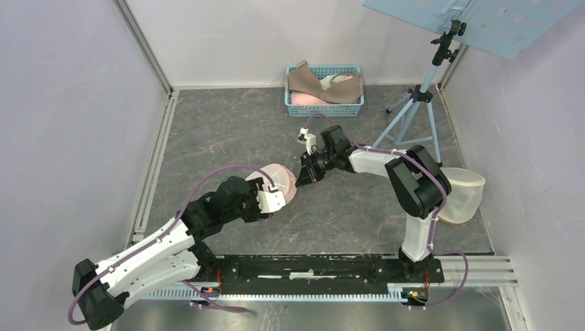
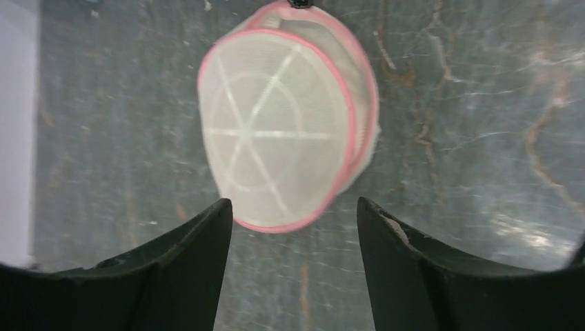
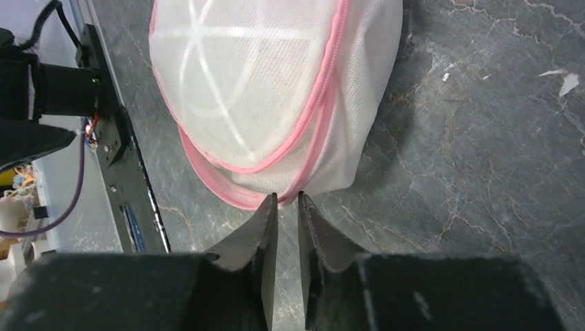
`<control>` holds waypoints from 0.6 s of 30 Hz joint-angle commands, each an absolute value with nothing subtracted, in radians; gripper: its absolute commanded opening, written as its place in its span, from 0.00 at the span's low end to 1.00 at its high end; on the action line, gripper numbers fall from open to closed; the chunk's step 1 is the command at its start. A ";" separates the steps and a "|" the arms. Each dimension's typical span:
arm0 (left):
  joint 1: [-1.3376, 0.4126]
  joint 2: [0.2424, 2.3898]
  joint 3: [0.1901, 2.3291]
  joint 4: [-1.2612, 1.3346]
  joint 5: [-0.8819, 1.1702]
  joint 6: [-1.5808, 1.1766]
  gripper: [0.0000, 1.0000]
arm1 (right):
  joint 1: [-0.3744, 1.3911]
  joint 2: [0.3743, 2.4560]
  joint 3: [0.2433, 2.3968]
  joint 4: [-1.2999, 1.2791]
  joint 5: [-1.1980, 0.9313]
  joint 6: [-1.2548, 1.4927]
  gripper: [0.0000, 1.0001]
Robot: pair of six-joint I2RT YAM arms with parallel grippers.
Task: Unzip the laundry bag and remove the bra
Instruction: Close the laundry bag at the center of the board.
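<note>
Pink-trimmed white mesh laundry bag (image 2: 286,131)

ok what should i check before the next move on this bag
1. left claw open with nothing between its jaws: ok
2. laundry bag lying roughly centred ahead of the left claw: ok
3. right claw tips at the bag's pink zip: ok
4. right claw actually gripping the pink zip: cannot tell, its jaws are nearly closed right at the edge
5. pink zip opened enough to reach inside: cannot tell
</note>
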State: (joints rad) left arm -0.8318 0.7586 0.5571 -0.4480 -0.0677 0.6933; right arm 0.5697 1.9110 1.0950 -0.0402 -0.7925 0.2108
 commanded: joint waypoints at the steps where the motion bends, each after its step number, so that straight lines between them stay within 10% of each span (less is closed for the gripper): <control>1: -0.822 0.762 0.633 -0.546 0.029 0.420 0.76 | 0.577 1.885 1.094 -0.079 -0.795 0.140 0.27; 18: -0.594 1.349 0.971 -0.622 0.211 0.214 0.84 | 0.522 1.616 1.130 -0.309 -0.696 -0.163 0.93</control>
State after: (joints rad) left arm -0.5930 1.2621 0.9176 -0.6006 0.1940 0.2607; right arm 0.5385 1.7279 1.1072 -0.2611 -0.7208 -0.0372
